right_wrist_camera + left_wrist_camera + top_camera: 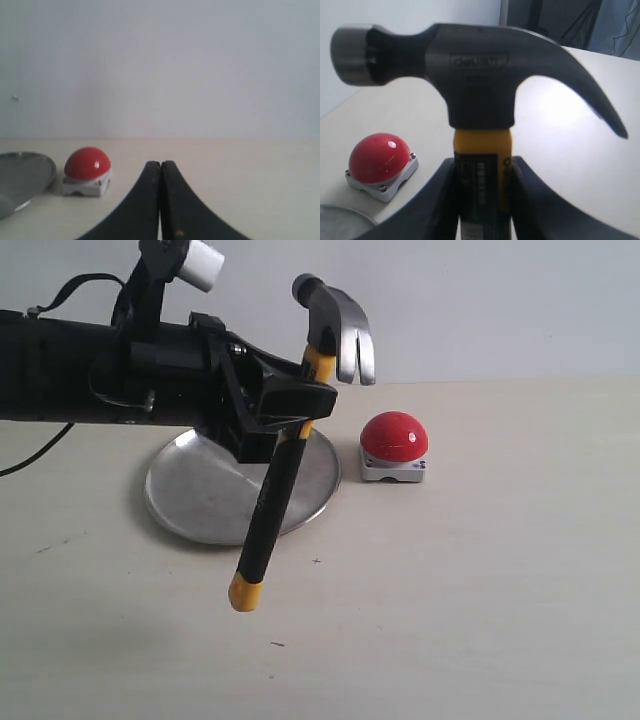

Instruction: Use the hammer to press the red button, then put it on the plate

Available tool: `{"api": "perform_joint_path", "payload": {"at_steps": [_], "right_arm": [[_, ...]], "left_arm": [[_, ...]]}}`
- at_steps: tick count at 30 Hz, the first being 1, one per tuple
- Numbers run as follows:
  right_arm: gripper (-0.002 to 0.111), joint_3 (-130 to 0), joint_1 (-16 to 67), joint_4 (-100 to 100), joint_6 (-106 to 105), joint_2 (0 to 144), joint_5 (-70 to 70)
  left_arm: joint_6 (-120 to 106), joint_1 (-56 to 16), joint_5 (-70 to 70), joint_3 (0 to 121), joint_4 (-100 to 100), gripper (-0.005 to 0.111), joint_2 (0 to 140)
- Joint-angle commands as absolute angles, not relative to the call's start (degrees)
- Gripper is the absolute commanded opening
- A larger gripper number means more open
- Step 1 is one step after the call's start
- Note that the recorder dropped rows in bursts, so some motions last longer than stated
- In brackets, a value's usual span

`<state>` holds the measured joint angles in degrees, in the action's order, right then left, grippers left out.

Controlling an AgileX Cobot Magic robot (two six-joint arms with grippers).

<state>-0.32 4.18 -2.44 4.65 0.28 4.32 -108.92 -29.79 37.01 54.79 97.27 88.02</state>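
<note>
My left claw (300, 400) is clamped on the hammer (280, 480), just under the yellow neck band. The hammer hangs in the air, tilted, with its head up and its yellow end down toward the near side, over the right edge of the plate (190, 505). The red button (394, 435) stands on the desk (480, 590) just right of the plate, apart from the hammer head. My right claw (160, 167) is pressed together and holds nothing.
</note>
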Motion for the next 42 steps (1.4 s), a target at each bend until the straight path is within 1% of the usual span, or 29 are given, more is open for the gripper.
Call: {"api": "perform_joint_path", "payload": {"at_steps": [1,9,12,16,20,23,25,27,30,35,39,42], "right_arm": [[0.000,0.0,3.9,-2.9,4.7,0.0,-1.9],[0.000,0.0,3.9,14.4,25.9,0.0,-1.9],[0.000,0.0,3.9,14.5,26.1,0.0,-2.5],[0.000,0.0,3.9,15.3,26.7,0.0,-7.4],[0.000,0.0,3.9,19.5,39.2,0.0,-9.4],[0.000,-1.1,3.9,19.0,35.3,0.0,-17.6],[0.000,-5.5,3.9,19.0,24.2,0.0,-18.4],[0.000,-10.1,3.9,19.0,13.5,2.6,-15.4],[0.000,-17.4,3.9,19.8,0.9,10.3,-4.9],[0.000,-28.6,3.9,17.7,-1.0,28.3,18.9],[0.000,-32.3,4.0,16.6,-0.9,41.3,27.8],[0.000,-32.4,6.0,22.7,-7.3,48.4,30.7]], "left_arm": [[-109.0,-29.6,39.7,55.9,99.9,0.000,86.4],[-109.0,-29.6,39.7,56.0,99.9,0.000,86.4],[-109.0,-29.6,39.7,56.0,99.9,0.000,86.4],[-109.0,-29.6,39.5,56.2,99.9,0.000,86.4],[-109.3,-29.6,38.9,56.2,99.9,0.000,86.4],[-109.7,-29.6,37.3,56.3,99.9,0.000,86.0],[-109.7,-29.6,36.7,56.3,99.9,0.000,85.8],[-109.7,-29.6,36.7,56.3,99.9,0.000,85.8],[-109.6,-29.6,36.7,56.3,99.9,0.000,85.8],[-109.5,-29.6,36.7,56.3,99.9,0.000,85.8],[-109.4,-29.6,36.7,56.3,99.9,0.000,85.8],[-109.4,-29.6,36.7,56.3,99.9,0.000,85.8]]}}
